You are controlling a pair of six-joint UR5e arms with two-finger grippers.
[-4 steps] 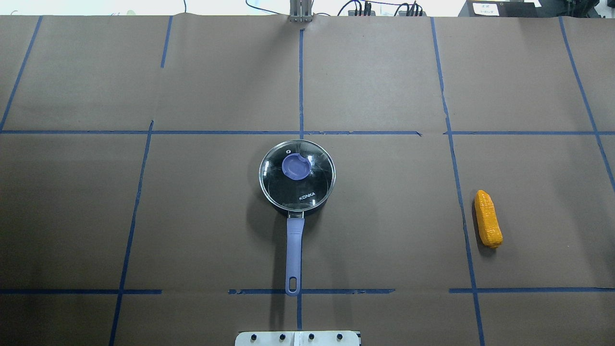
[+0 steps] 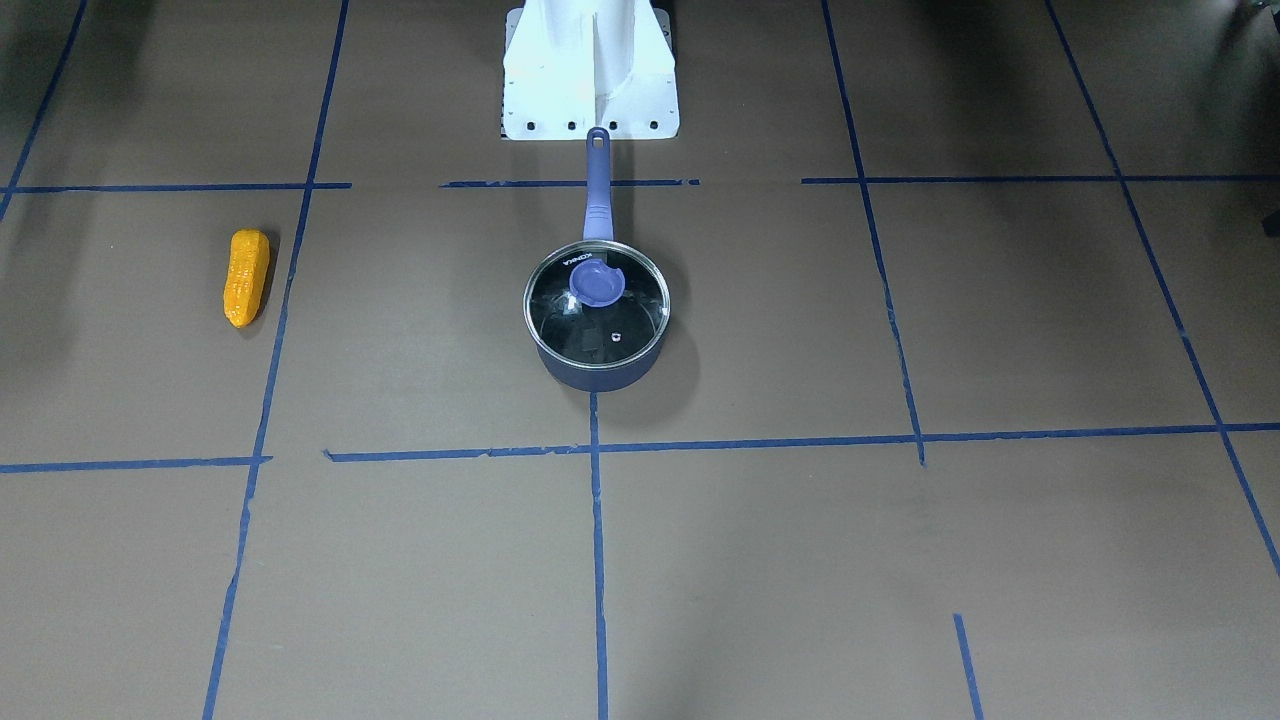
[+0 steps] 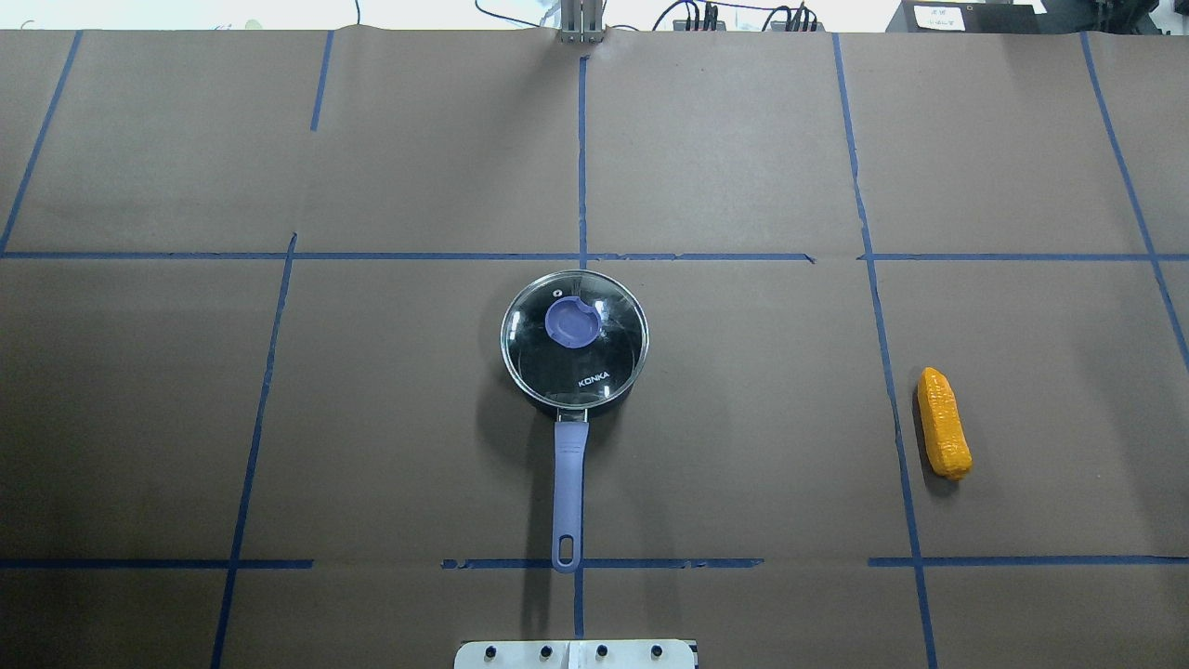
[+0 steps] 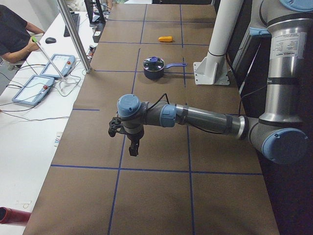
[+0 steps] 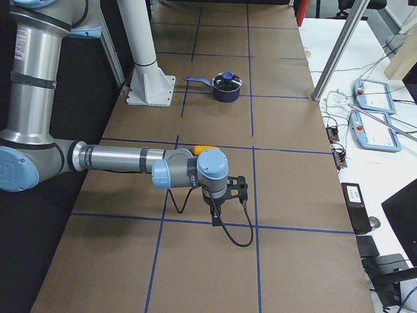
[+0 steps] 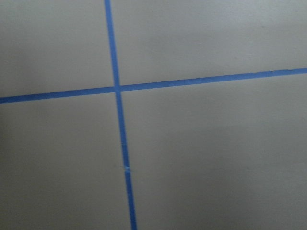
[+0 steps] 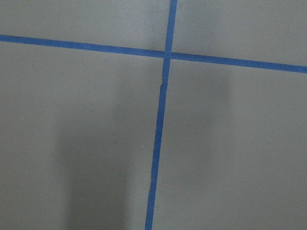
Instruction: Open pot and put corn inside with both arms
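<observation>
Pot [image 2: 600,376], corn [image 3: 944,423] unmoved, lid [image 3: 599,360] on, left gripper [image 4: 133,151], right gripper [image 5: 214,218] spread unclear

Brown paper [image 3: 743,139] crossed by blue tape lines [image 3: 582,167] covers the table [image 4: 146,196]; a white bench flanks one long side.

Two grey-silver jointed tubes — the left arm [image 4: 205,119] and right arm [image 5: 117,158] — light-blue joint caps [image 4: 128,105], white printed label [image 4: 286,44] on the upper segment, black left end effector [image 4: 133,147], black right end effector [image 5: 215,215] trailing a looped black cable [image 5: 236,240], white bolted base column [image 2: 590,70]
</observation>
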